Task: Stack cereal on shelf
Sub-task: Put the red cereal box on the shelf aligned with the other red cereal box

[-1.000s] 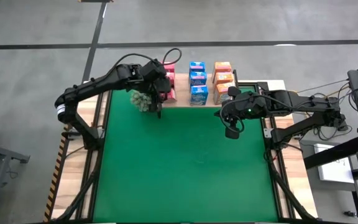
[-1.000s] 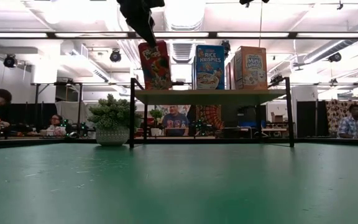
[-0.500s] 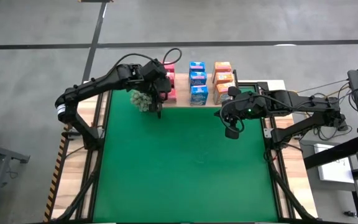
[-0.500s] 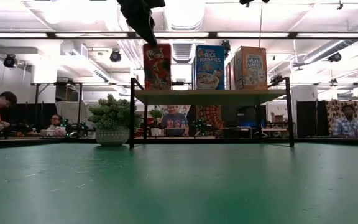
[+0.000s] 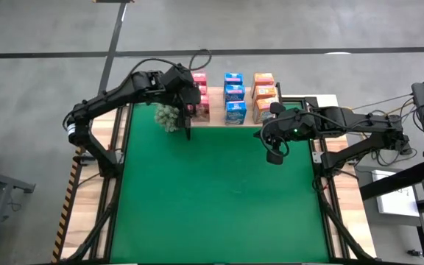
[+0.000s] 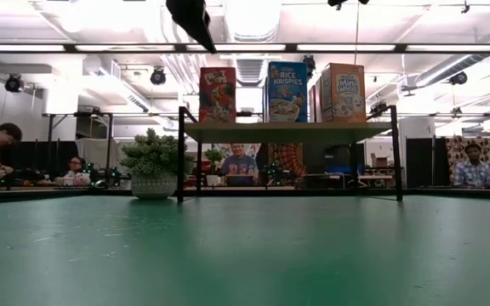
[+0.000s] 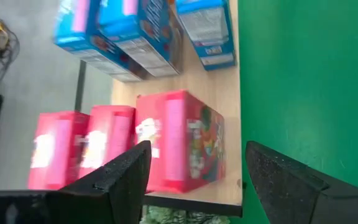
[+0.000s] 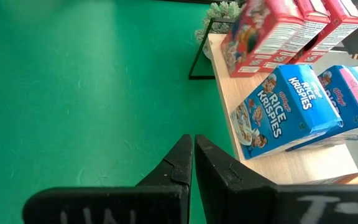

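While the released left gripper [image 7: 194, 180] hangs over the near pink-red cardboard cereal box [image 7: 182, 140],
it should rise straight; the clenched right gripper [image 8: 193, 163] waits.

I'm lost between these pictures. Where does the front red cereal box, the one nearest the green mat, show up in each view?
High view: the front red cereal box stands on the shelf, beside the left gripper.
Low view: leftmost box on the shelf.
Left wrist view: centre, between the open fingers.
Right wrist view: top, tilted.
Shared landmark: the blue Rice Krispies box next to it.
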Action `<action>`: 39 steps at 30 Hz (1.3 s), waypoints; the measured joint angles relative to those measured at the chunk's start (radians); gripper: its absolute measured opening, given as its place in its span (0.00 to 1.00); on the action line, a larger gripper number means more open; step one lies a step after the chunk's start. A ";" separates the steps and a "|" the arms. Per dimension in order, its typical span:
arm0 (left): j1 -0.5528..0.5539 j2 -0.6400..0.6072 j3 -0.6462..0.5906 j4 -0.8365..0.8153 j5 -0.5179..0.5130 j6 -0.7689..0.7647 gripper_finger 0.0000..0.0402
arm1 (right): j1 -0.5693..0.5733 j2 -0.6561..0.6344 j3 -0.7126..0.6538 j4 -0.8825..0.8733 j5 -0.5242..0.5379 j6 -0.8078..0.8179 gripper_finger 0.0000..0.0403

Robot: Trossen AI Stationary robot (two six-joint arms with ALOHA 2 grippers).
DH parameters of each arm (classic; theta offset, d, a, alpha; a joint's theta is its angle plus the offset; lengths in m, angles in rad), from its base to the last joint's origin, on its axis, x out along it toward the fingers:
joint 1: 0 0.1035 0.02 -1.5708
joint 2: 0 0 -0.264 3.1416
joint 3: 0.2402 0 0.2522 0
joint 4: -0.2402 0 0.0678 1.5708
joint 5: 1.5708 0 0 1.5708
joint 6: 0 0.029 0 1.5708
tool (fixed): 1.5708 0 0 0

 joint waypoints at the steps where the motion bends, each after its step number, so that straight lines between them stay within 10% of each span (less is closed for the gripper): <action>1: 0.000 0.000 0.022 -0.014 -0.001 0.002 0.61 | 0.000 0.000 0.000 0.000 0.000 0.000 0.02; 15: -0.053 -0.052 0.150 -0.140 0.001 -0.058 0.56 | 0.000 0.000 -0.128 0.186 0.044 -0.024 0.02; 39: -0.166 -0.579 -0.804 0.669 -0.213 -0.135 0.34 | -0.153 0.187 0.046 0.345 0.096 -0.120 0.02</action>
